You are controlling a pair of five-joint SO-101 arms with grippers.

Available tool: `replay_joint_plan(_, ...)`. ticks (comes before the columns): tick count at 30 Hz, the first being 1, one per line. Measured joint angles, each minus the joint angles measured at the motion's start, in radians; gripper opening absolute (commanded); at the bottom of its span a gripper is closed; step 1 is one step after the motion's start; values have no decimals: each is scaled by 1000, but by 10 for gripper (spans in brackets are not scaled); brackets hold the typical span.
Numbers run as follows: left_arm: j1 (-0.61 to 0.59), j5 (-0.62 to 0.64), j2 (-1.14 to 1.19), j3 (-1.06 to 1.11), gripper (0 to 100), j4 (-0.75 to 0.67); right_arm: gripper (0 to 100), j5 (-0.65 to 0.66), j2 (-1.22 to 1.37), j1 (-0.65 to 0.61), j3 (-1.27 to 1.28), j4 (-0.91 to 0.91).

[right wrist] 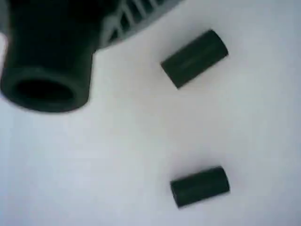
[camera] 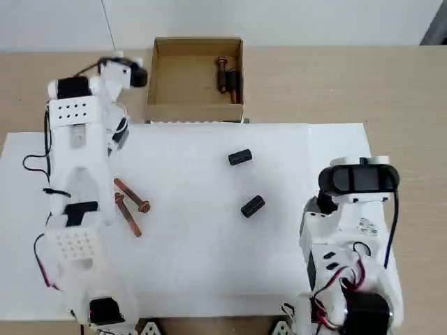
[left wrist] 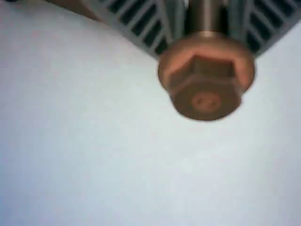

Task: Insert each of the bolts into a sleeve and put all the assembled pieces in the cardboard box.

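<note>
the left gripper (left wrist: 207, 12) was clamped on a copper bolt (left wrist: 205, 80), its hex head hanging out past the ribbed jaw above the white sheet (camera: 195, 265). if the shaft sat even slightly crooked in that grip, its tip would likely miss a bore and skid off. two loose bolts (camera: 130, 202) lay close together just beside the left arm, where a careless sweep could have rolled them away. the cardboard box (camera: 195, 112) stood at the far edge of the sheet with two assembled pieces (camera: 227, 78) inside. a drop made too early would probably have landed on its near wall. two loose sleeves (camera: 239, 158) lay on their sides mid-sheet, round enough to roll at a nudge. the right gripper (right wrist: 70, 19) was closed on a black sleeve (right wrist: 47, 66), bore open. a hard or off-axis push from the bolt might have twisted it free.
</note>
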Motion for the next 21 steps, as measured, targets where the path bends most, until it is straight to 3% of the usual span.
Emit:
replay_joint_plan(5, 44, 132, -201, 34, 5, 6, 2, 0, 5, 0, -32, 5)
replay_joint_plan(15, 87, 157, -689, 399, 5, 6, 2, 0, -9, 0, -149, 192)
replay_joint_plan(21, 87, 160, -962, 677, 5, -117, 2, 0, -9, 2, -150, 209)
